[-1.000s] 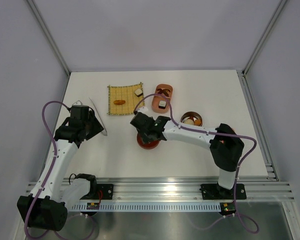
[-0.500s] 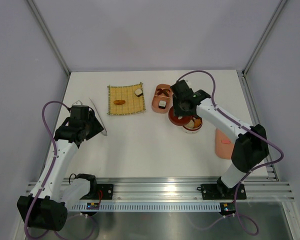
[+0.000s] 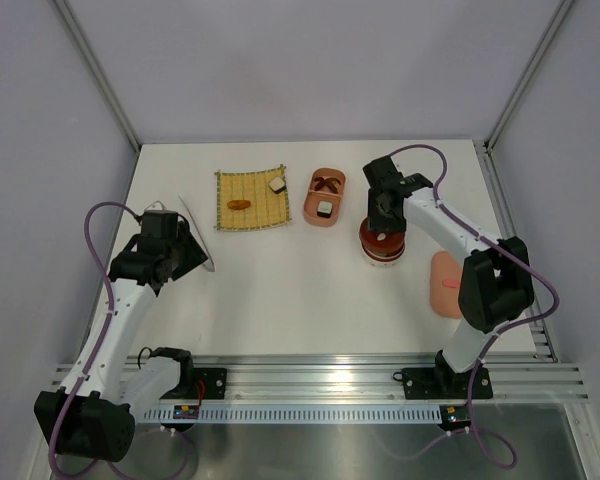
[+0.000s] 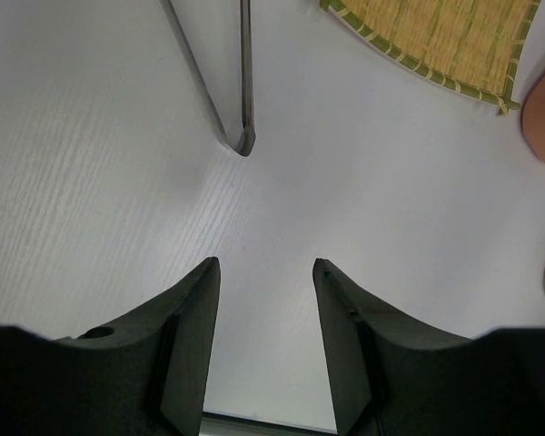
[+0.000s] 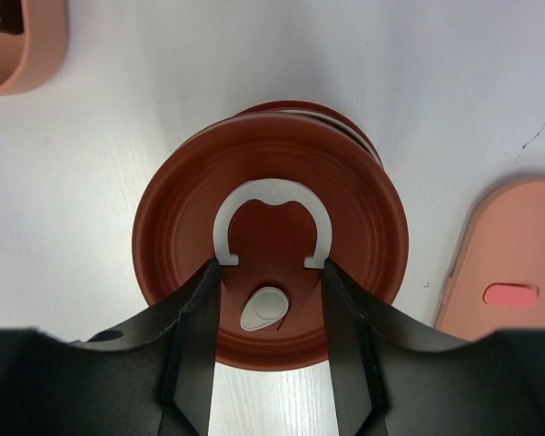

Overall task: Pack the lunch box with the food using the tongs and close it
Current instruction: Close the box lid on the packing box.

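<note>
The dark red round lid [image 5: 271, 236] is held just above the matching round container [image 5: 361, 138] near the right side of the white table [image 3: 280, 290]. It is not quite centred, since a sliver of the container's rim shows past the lid's far-right edge. The right gripper [image 5: 271, 269] is clamped on the lid, with a finger against each foot of the white ring handle [image 5: 272, 193].

To finish this step well, I would shift the lid toward that exposed rim until it is concentric. Then I would lower it straight down and let go only once it lies flat. A tilted release could leave it perched on the rim. The lid hides whatever the round container holds.

Left of it, at mid-table toward the far edge, the open pink oval lunch box [image 3: 308, 200] holds two pieces. They are a brown lump [image 3: 328, 182] at its far end and a white-and-dark block [image 3: 324, 208] at its near end.

More food waits on the yellow woven mat [image 3: 255, 215] just left of the box. An orange piece [image 3: 239, 203] lies near the mat's middle, and another white-and-dark block [image 3: 277, 184] sits at its far-right corner. The flat pink oval cover [image 3: 448, 283] lies by the table's right edge.

The slim pale tongs [image 4: 246, 82] lie on the table near its left edge. They are a little ahead of the left gripper [image 4: 265, 265], whose jaws stand apart with nothing between them.
</note>
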`<state>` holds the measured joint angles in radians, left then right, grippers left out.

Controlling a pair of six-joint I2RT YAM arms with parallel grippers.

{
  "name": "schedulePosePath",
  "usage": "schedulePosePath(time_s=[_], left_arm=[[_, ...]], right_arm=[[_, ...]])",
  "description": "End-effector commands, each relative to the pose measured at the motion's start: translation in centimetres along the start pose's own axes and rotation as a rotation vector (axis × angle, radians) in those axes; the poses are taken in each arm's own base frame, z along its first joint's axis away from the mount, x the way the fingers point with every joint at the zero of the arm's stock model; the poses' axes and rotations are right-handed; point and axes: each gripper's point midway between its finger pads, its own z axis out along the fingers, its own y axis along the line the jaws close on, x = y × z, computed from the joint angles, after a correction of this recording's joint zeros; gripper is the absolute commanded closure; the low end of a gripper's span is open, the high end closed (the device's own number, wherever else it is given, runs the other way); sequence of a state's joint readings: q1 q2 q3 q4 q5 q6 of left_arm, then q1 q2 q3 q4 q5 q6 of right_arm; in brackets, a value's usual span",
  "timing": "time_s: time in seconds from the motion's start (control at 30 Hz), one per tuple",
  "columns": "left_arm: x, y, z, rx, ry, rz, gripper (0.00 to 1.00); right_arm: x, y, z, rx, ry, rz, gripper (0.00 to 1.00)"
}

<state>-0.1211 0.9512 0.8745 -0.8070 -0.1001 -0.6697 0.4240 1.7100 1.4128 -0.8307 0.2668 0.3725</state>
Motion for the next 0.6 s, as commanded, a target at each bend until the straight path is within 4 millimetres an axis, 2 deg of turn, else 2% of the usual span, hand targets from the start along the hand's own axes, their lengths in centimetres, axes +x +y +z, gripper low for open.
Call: schedulePosePath(time_s=[0.0, 0.23, 0.57], left_arm=[[-1.0, -1.0, -0.3, 0.047, -0.031, 0.002, 0.51], [-0.9, -0.9, -0.3, 0.042, -0.031, 0.004, 0.51], [-0.9, -0.9, -0.1, 0.04, -0.028, 0.007, 0.51]], right_arm=[[0.0, 0.1, 1.2, -0.009, 0.004, 0.0, 0.87], [0.7, -0.2, 2.9, 0.021, 0.006, 0.011, 0.87], [1.0, -0.6, 3.7, 0.038, -0.009, 0.021, 0.87]])
